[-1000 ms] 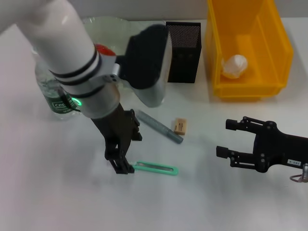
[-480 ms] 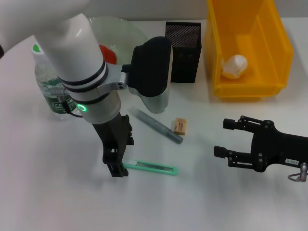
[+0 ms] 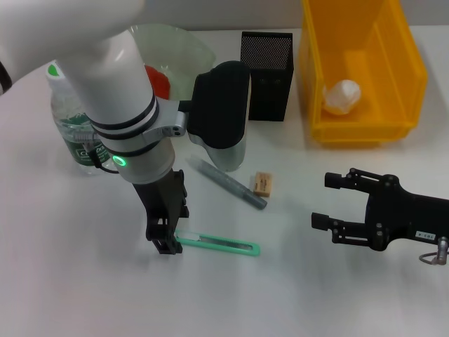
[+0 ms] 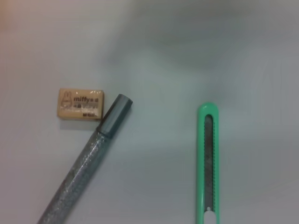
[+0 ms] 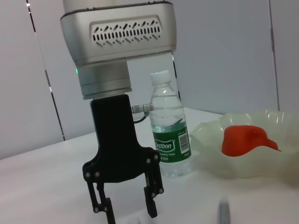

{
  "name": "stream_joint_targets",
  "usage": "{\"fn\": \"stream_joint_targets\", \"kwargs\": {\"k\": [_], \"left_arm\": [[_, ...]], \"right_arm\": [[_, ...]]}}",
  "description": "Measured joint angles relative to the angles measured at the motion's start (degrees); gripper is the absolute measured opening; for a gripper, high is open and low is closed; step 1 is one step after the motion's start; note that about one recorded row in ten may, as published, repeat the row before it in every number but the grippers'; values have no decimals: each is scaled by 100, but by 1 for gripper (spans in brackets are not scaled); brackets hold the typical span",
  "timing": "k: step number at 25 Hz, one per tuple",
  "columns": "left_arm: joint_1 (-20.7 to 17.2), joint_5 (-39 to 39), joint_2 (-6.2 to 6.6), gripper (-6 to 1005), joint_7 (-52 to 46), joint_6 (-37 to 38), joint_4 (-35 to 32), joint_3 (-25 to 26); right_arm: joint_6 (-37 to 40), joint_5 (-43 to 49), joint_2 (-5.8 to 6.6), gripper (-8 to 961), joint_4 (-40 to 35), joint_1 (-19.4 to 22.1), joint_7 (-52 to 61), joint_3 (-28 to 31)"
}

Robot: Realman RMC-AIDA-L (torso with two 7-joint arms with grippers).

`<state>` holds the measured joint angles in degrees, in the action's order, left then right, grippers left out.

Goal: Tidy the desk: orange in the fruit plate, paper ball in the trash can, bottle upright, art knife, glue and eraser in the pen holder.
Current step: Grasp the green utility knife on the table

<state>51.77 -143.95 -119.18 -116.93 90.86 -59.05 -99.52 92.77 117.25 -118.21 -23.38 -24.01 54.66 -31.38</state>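
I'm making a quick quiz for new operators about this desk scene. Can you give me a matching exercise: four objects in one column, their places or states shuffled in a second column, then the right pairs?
Objects:
1. paper ball
2. bottle
3. art knife
4. eraser

Places or states:
A. lying flat on the table, one end at the left gripper
B. standing upright beside the fruit plate
C. inside the yellow bin
D. on the table next to the capped tip of the grey glue stick

Pairs: 1-C, 2-B, 3-A, 4-D
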Motion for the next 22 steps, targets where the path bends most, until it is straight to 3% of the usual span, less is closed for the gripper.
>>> {"fn": "stream_joint_targets", "kwargs": {"k": [22], "left_arm": [[49, -87, 0, 447, -5, -166, 230, -186]], "right_arm": [[14, -10, 0, 786, 1, -26, 0, 0]]}}
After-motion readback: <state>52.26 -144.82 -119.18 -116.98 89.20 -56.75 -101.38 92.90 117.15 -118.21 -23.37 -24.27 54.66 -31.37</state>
